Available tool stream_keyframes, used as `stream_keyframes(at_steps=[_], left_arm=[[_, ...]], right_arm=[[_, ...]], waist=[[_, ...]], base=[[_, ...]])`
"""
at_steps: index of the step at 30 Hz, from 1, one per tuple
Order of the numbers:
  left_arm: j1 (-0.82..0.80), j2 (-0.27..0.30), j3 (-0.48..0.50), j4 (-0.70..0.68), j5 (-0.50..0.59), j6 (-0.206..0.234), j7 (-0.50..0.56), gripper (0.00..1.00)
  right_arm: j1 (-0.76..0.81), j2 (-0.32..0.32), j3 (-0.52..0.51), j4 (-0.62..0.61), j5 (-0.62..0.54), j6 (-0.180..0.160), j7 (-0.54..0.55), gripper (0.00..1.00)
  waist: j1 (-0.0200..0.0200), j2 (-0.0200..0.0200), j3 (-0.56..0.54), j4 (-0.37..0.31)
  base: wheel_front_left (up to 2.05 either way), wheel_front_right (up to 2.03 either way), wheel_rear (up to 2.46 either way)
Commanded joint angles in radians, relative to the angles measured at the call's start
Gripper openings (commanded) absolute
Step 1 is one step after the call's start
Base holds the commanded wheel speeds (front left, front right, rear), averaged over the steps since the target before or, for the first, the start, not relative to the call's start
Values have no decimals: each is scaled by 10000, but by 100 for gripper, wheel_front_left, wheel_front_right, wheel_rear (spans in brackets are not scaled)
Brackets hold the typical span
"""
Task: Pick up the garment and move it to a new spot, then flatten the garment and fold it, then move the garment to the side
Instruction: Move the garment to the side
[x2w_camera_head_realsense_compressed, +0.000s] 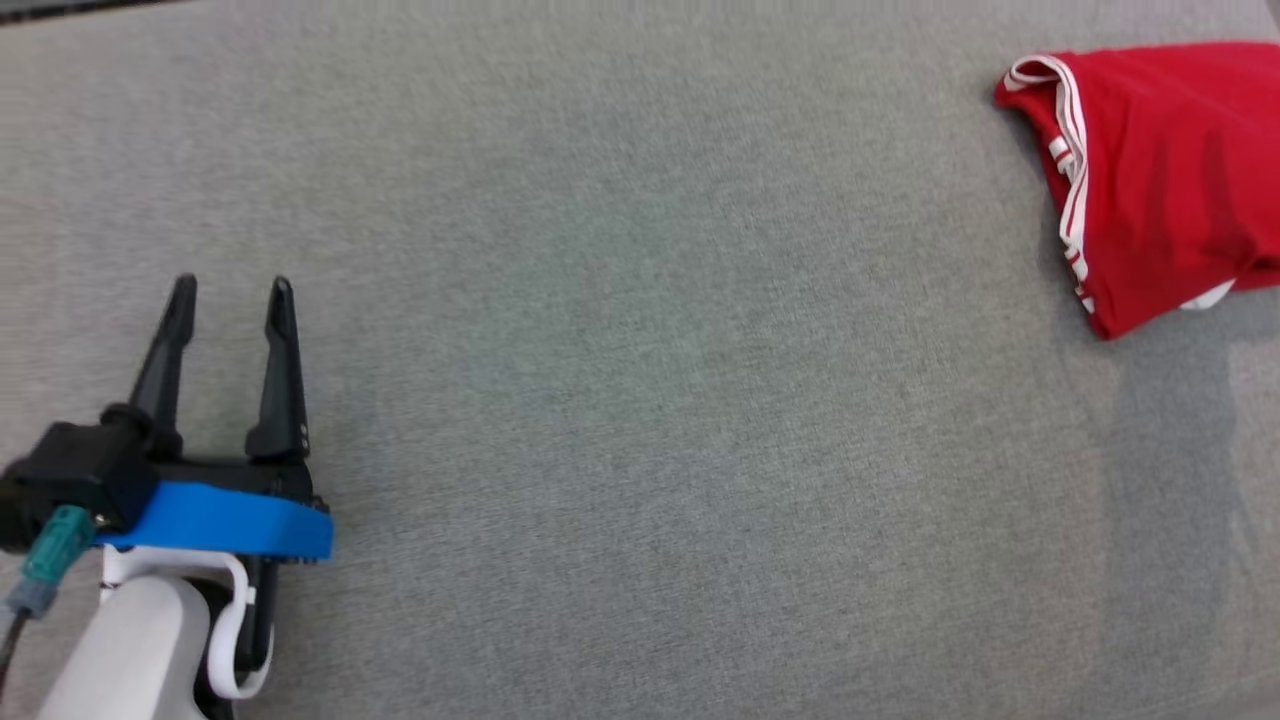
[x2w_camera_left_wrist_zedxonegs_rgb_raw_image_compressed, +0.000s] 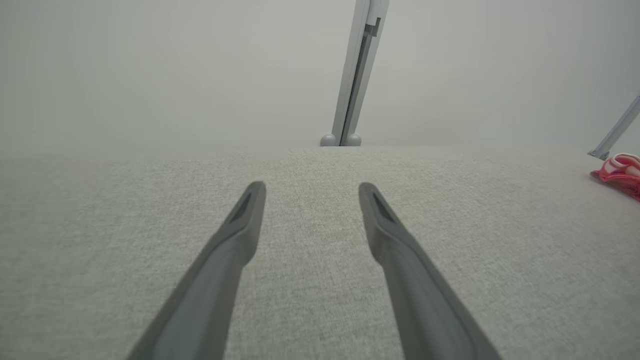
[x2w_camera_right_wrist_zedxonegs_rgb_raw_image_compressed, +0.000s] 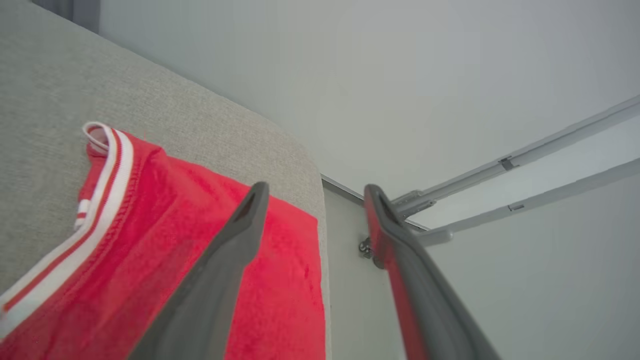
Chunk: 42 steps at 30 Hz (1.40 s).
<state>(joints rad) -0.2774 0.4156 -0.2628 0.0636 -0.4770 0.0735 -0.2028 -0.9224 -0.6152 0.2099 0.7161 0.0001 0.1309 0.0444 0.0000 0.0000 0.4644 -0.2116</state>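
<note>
The garment (x2w_camera_head_realsense_compressed: 1165, 170) is red with white striped trim and lies folded at the far right of the grey cloth surface (x2w_camera_head_realsense_compressed: 640, 400); the left wrist view catches its edge as a sliver of garment (x2w_camera_left_wrist_zedxonegs_rgb_raw_image_compressed: 622, 172) at the right. In the right wrist view the garment (x2w_camera_right_wrist_zedxonegs_rgb_raw_image_compressed: 150, 260) lies close under my right gripper (x2w_camera_right_wrist_zedxonegs_rgb_raw_image_compressed: 315, 192), whose fingers stand apart with nothing between them, over the surface's rounded edge. My left gripper (x2w_camera_head_realsense_compressed: 233, 285) is open and empty at the lower left, far from the garment, low over bare cloth (x2w_camera_left_wrist_zedxonegs_rgb_raw_image_compressed: 310, 187).
The grey surface ends in a rounded corner (x2w_camera_right_wrist_zedxonegs_rgb_raw_image_compressed: 300, 150) just beyond the garment. Pale metal rails (x2w_camera_right_wrist_zedxonegs_rgb_raw_image_compressed: 525, 160) run past that edge, and an upright rail (x2w_camera_left_wrist_zedxonegs_rgb_raw_image_compressed: 357, 75) stands behind the far edge.
</note>
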Motion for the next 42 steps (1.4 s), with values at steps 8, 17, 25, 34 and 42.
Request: stream_keyframes(at_steps=[8, 17, 25, 34, 42], left_arm=[[751, -646, -134, 1150, -260, -153, -476, 100], [1523, -990, -152, 1809, -338, -195, -584, 100], [2152, -988, -51, 1855, -391, -136, -615, 100], [2420, -1195, -95, 1957, -466, -111, -621, 100], [2474, -1242, -1, 1982, -471, -95, -628, 100]], right_arm=[[2676, 1378, -1258, -1156, 1034, -2, -1071, 100], [6270, 3349, -2158, -3344, 1078, 0, -1531, 100], [8046, 4873, -2848, -4951, 1296, 0, -1217, 100], [9005, 5339, -3004, -6088, 1199, 0, -794, 100], [9303, 5457, -2973, -6452, 1386, 0, -575, 100]], waist=[[0, 0, -2156, 1110], [0, 0, -3720, 1549], [0, 0, -4214, 1497], [0, 0, -4611, 1522], [0, 0, -4626, 1547]], base=[[0, 0, 0], [0, 0, 0], [0, 0, 0], [0, 0, 0], [0, 0, 0]])
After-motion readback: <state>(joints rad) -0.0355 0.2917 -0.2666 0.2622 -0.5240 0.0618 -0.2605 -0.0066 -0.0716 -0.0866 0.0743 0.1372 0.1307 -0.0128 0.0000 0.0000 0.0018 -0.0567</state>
